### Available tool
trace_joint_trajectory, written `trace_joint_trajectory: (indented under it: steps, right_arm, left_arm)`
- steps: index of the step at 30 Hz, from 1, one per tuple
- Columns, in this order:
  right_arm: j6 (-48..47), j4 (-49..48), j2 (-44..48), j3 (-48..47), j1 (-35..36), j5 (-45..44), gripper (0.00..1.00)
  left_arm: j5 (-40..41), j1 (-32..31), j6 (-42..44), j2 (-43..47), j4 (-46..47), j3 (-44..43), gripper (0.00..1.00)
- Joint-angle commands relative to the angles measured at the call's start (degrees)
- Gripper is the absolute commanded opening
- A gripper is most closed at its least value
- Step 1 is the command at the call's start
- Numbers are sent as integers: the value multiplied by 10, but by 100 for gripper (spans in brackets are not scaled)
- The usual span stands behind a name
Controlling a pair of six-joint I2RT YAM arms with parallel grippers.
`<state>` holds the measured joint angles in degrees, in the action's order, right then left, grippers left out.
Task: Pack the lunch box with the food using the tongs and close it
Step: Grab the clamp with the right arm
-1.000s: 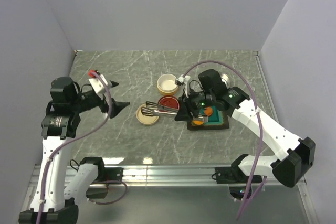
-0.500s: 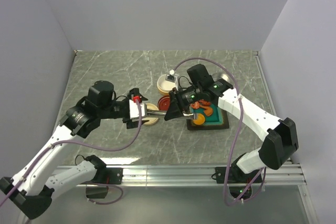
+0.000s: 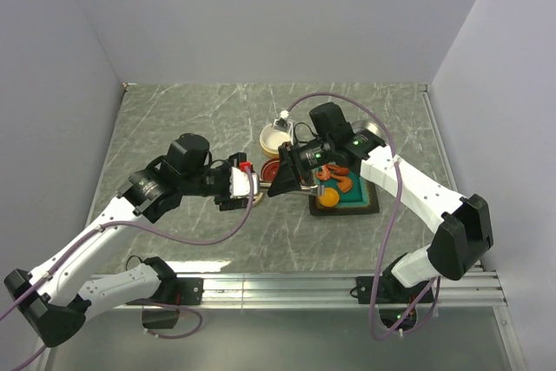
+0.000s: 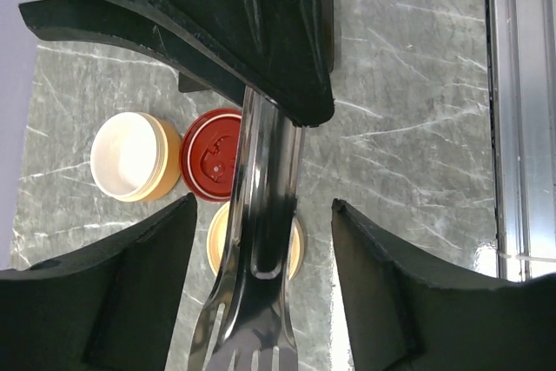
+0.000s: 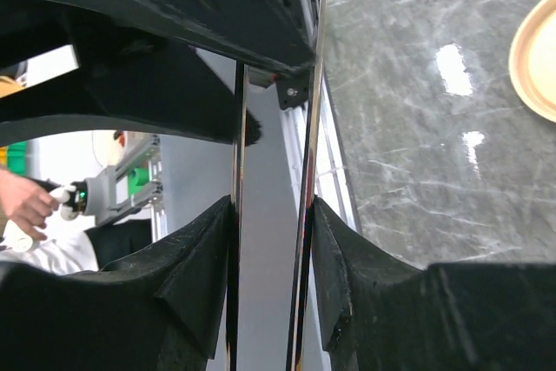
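Observation:
My right gripper (image 5: 271, 206) is shut on the silver tongs (image 5: 306, 215), one pad pressed on each slim arm. The tongs (image 4: 261, 249) run from it between the fingers (image 4: 408, 293) of my left gripper (image 4: 263, 206), which is open with a gap on both sides. In the top view the two grippers meet over the middle of the table, left gripper (image 3: 252, 182) and right gripper (image 3: 280, 184), and hide most of the tongs. The food, an orange disc (image 3: 328, 198) and red shrimp pieces (image 3: 335, 176), lies on the teal tray (image 3: 358, 202). The round cream lunch box (image 3: 276, 136) stands open.
A red lid (image 4: 213, 167) lies beside the cream box (image 4: 130, 155). A cream lid (image 4: 297, 245) lies flat under the tongs. A metal rail (image 3: 287, 282) runs along the near table edge. Grey walls close in the left, back and right.
My left arm swung in from the left side to the middle and its jaws narrowed around the tongs. My right gripper moved a little left, tongs still in it.

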<state>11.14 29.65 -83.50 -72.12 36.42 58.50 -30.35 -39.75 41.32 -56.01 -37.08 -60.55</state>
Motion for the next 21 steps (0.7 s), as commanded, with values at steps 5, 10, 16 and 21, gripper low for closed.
trace_joint_trajectory:
  steps: [5,10,16,21]
  right_arm:
    - [23,-38,5,-23,0,52,45]
    - [22,-37,2,-28,4,53,44]
    - [10,-25,-1,-32,10,44,43]
    - [5,-21,-2,-37,15,41,42]
  left_arm:
    - [16,-9,-8,-9,32,-11,64]
    - [21,-14,-11,-12,33,-11,59]
    - [22,-16,-15,-14,35,-11,54]
    - [27,-16,-17,-16,37,-10,49]
